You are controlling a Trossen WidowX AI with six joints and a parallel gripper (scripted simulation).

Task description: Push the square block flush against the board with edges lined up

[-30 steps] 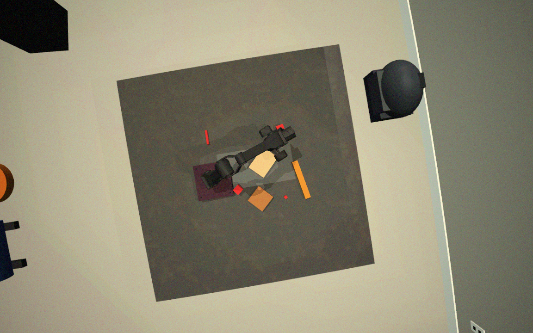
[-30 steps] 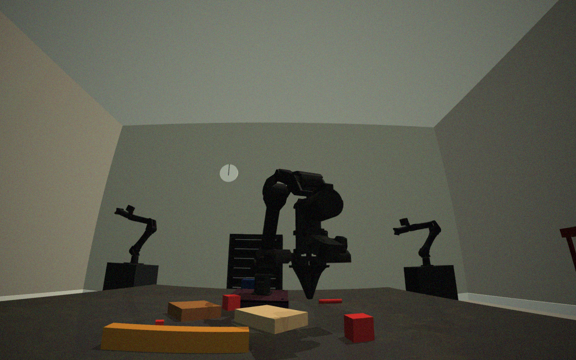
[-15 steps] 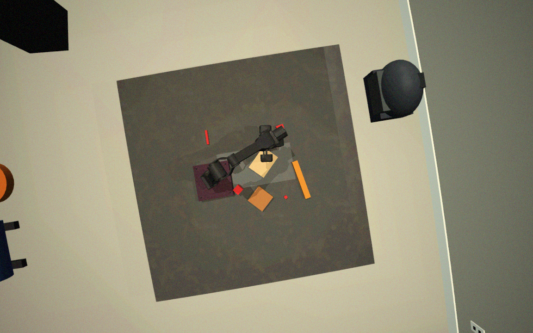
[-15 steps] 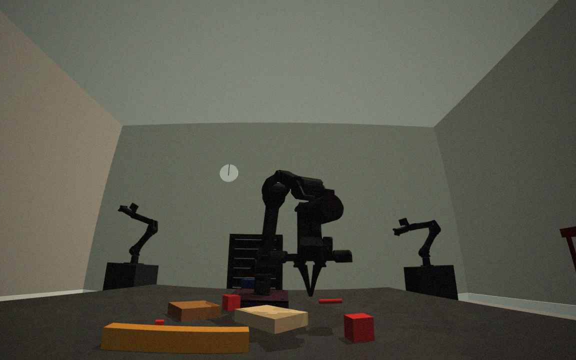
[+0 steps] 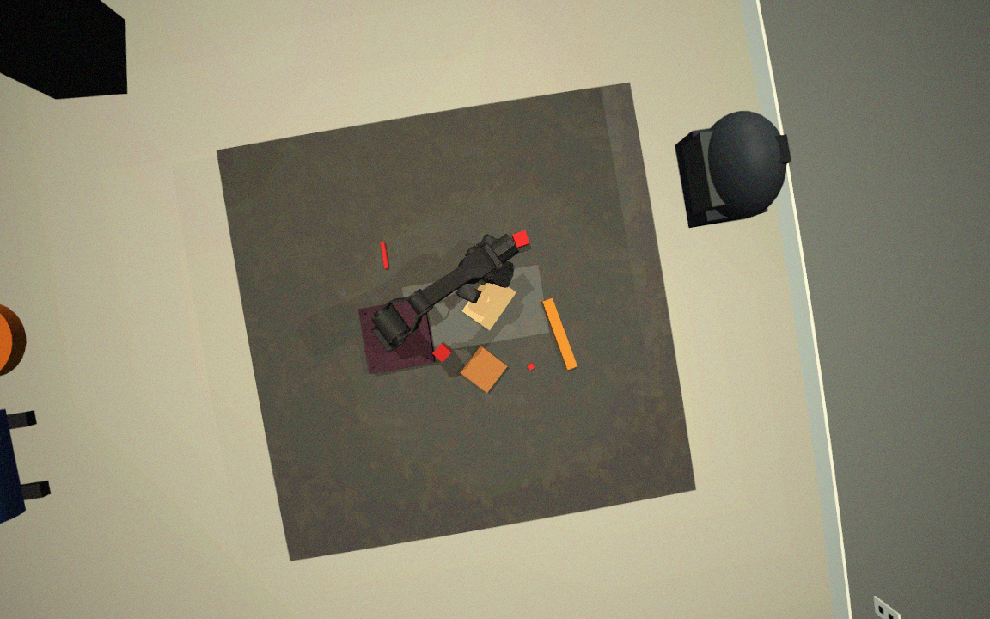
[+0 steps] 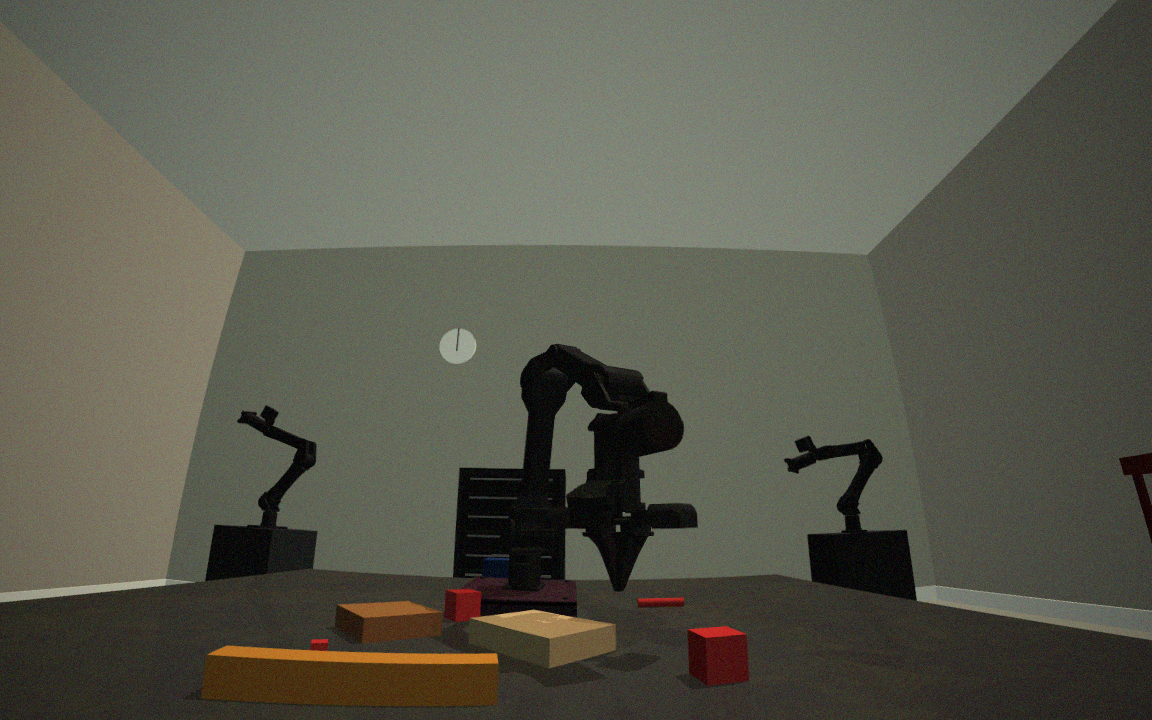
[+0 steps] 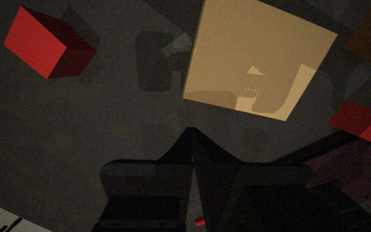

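- Black is the colour of my tool (image 6: 618,586) (image 7: 190,128); its fingers are together, with nothing between them, and in the exterior view their tips point down above the worktop (image 5: 329,462) (image 6: 831,685) (image 7: 76,113).
- Tan slab (image 5: 489,306) (image 6: 544,626) (image 7: 253,48): my landmark, flat and near my tool. I see a gap between it and my fingertips in the wrist view, and shadow with brighter patches on its top.
- The square block (image 5: 484,369) (image 6: 388,621) (image 7: 370,42), orange-brown, lies flat below the slab in the top view. The two stand apart, no side of one touching the other.
- My arm (image 5: 449,287) (image 6: 540,429) reaches past the slab's upper left in the top view, from the maroon base plate (image 5: 375,358) (image 6: 562,591) (image 7: 362,167) to the slab's left.
- Beside that plate, below left of the slab from above, sits a red cube (image 5: 442,352) (image 6: 462,604) (image 7: 353,117).
- A larger-looking red cube (image 5: 521,239) (image 6: 717,655) (image 7: 35,43) sits above right of the slab in the top view, apart from it.
- To the slab's right from above, I see a long orange bar (image 5: 559,333) (image 6: 349,678), touching neither slab nor square block.
- Below right of the slab is a tiny red piece (image 5: 530,366) (image 6: 319,643); well apart, above left, lies a red rod (image 5: 385,254) (image 6: 660,602) (image 7: 200,222).
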